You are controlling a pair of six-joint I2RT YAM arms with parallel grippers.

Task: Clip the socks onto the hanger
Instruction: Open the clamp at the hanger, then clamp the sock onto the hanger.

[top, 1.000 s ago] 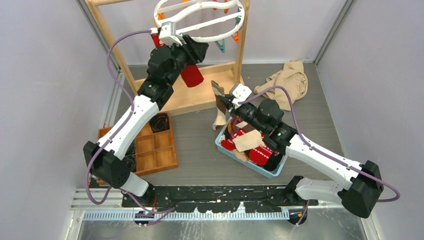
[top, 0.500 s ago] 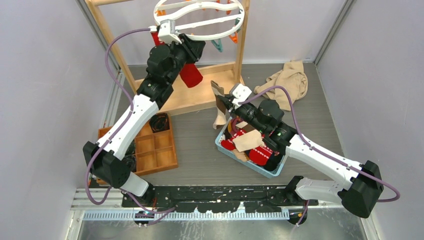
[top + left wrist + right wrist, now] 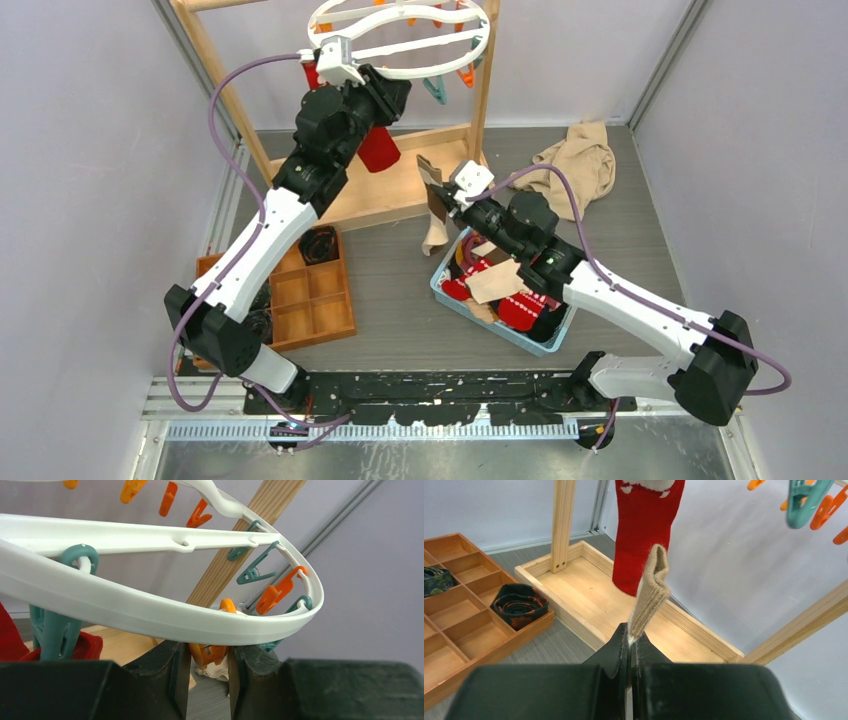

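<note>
Left claw (image 3: pixel 210 650) narrow on orange clip (image 3: pixel 206 656) beneath hanger (image 3: pixel 150 617); right claw (image 3: pixel 630 640) tight on tan sock (image 3: pixel 650 587).

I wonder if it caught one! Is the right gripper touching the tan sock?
Touching. The right wrist view shows the right gripper shut on the tan sock, its middle part pinched between the jaws with no gap.

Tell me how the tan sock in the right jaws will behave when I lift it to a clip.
Probably floppy: the tan sock folds over at its free end. Likely light, since a thin pinch on its middle part holds it.
</note>
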